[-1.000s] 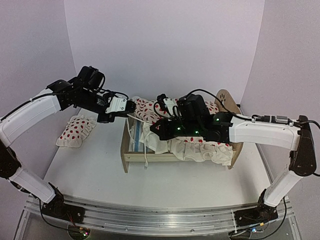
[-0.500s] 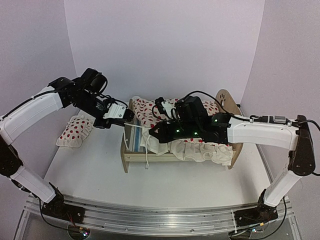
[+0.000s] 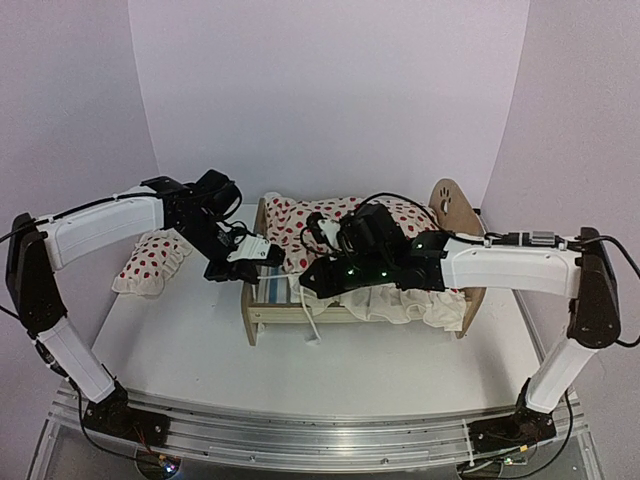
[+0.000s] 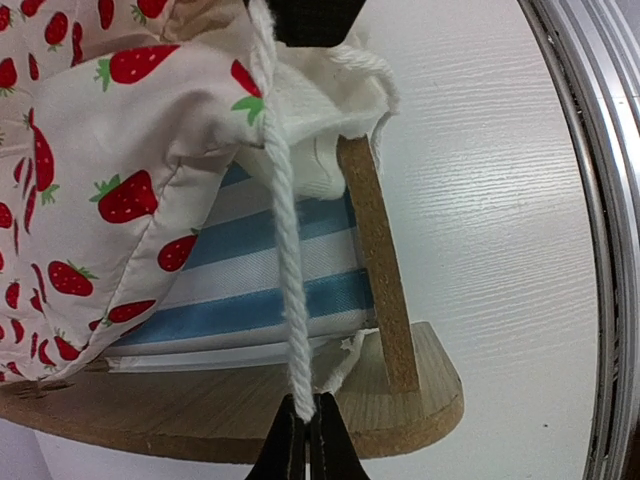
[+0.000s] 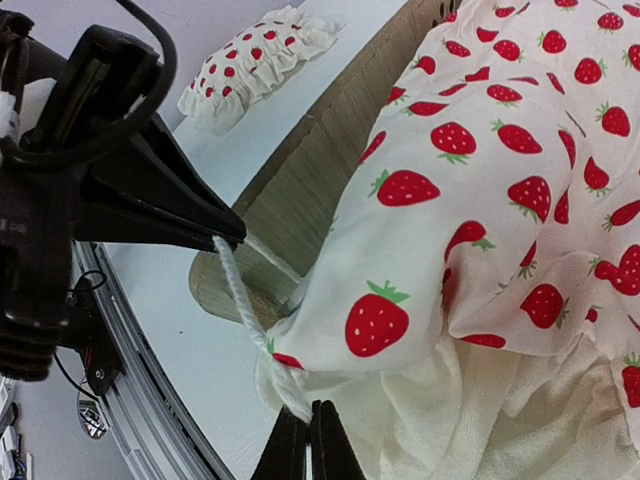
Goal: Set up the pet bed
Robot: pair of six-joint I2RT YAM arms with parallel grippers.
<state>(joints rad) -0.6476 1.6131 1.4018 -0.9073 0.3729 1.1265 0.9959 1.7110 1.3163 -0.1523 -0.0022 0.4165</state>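
The bed (image 3: 452, 210) stood mid-table with its headboard toward 3 o'clock, under a strawberry blanket (image 4: 90, 130). At its 9 o'clock end, the left gripper (image 4: 305, 425) pinched a white string (image 4: 282, 200). The right gripper (image 5: 308, 420) was clamped on the same string.

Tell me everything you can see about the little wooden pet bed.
The pet bed is a light-wood frame standing on the white table, its rounded headboard with a paw-print mark at the right. A strawberry blanket covers most of its blue-and-white striped mattress. A white cord, pinched by left gripper and right gripper, crosses its foot end.
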